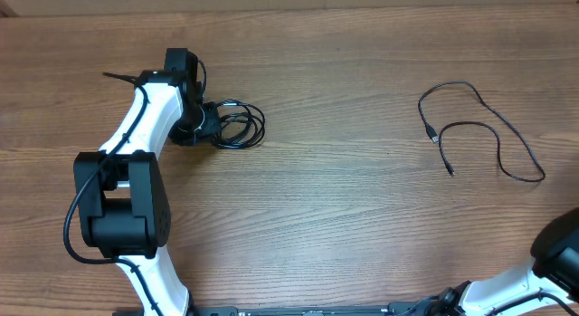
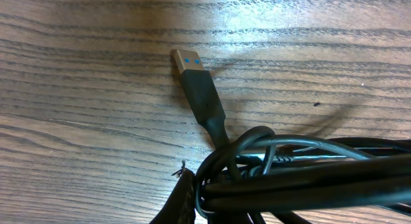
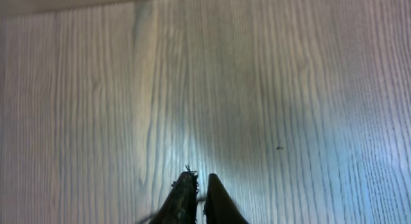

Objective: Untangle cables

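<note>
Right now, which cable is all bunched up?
The coiled bundle at the left gripper. The other cable lies spread out in a loose open loop, away from both grippers.

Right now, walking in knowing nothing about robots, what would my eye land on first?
Probably the knotted bundle of black cables at the tip of the white left arm, with a blue-tongued USB plug sticking out of it. Over on the right, one loose cable lies sprawled alone on the wooden table.

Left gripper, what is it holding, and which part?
The left gripper seems shut on the tangled cables, pinching the bundle where the cords cross, behind the USB plug.
</note>
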